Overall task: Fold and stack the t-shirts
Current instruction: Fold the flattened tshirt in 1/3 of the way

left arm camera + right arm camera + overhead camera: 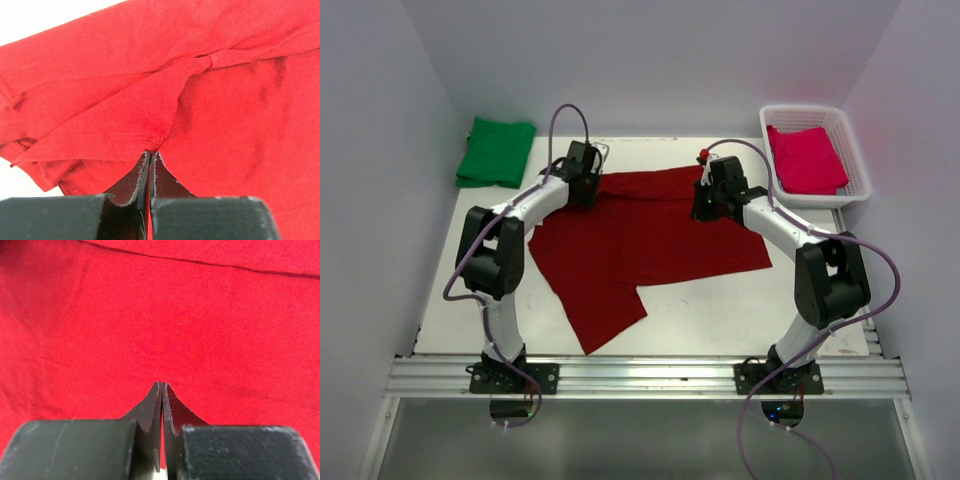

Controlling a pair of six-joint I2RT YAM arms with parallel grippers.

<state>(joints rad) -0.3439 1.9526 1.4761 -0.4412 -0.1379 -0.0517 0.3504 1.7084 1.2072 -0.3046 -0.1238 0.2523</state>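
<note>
Two closed grippers are over the far part of the maroon t-shirt, which lies spread flat in the middle. Your left gripper pinches puckered cloth. Your right gripper is closed too, though its hold is unclear. Both are probably placed to fold that part nearward.

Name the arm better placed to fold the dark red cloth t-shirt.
Left, probably: the dark red cloth t-shirt puckers into the shut left gripper; under the shut right gripper it lies flat.
</note>
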